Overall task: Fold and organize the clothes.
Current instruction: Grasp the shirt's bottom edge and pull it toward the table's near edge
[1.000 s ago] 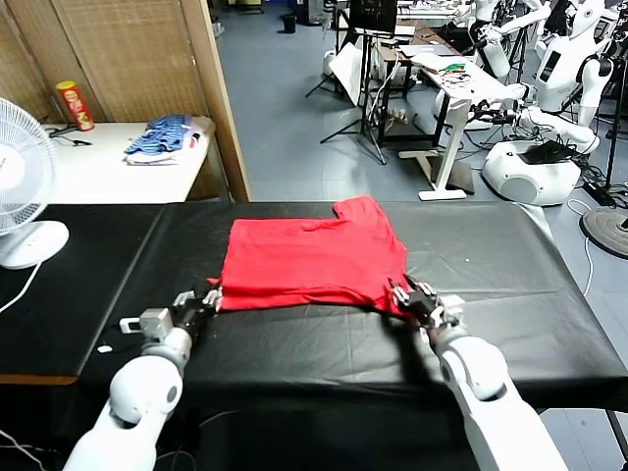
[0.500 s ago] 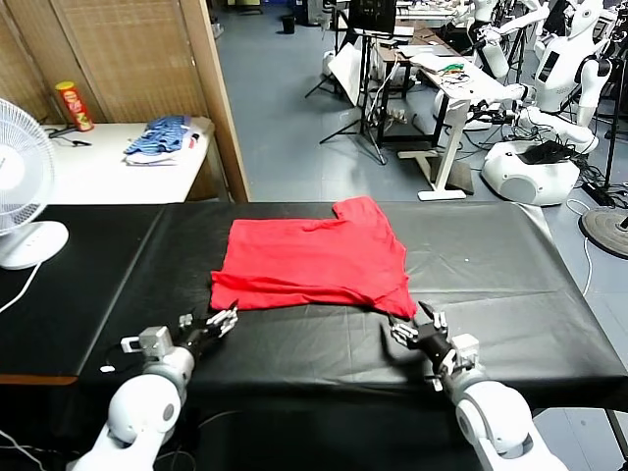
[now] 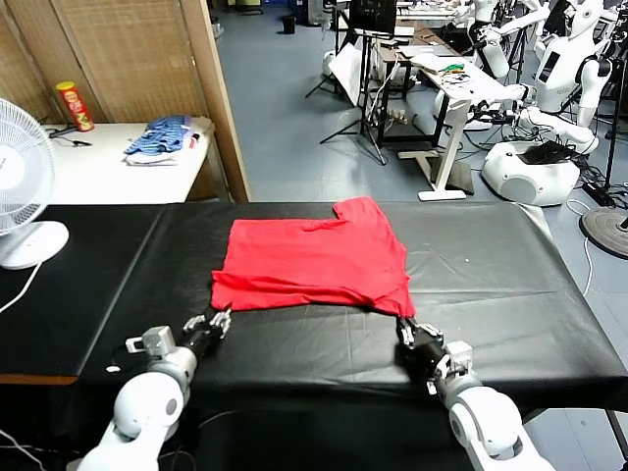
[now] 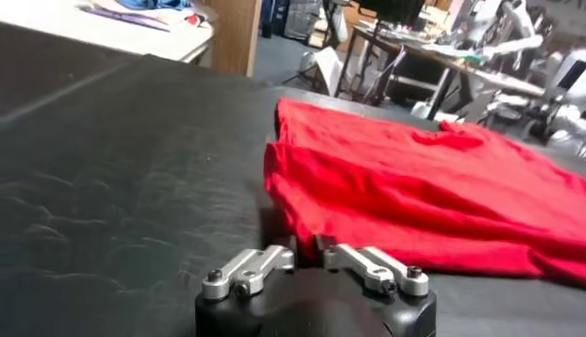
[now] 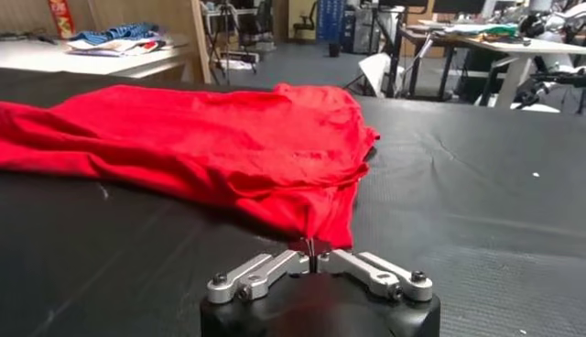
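Left end effector (image 3: 220,318) closing, empty beside red T-shirt (image 3: 312,259), right end effector (image 3: 409,336) clenched at its corner

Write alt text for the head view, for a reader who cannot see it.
A red T-shirt lies partly folded on a black table, with the robot's two hands at its near edge. The left hand sits slightly open just short of the shirt's near left corner; the right hand is shut at the near right corner. A white fan stands far left.

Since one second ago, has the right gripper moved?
Yes. The right gripper has come down and closed on the T-shirt's near right corner.
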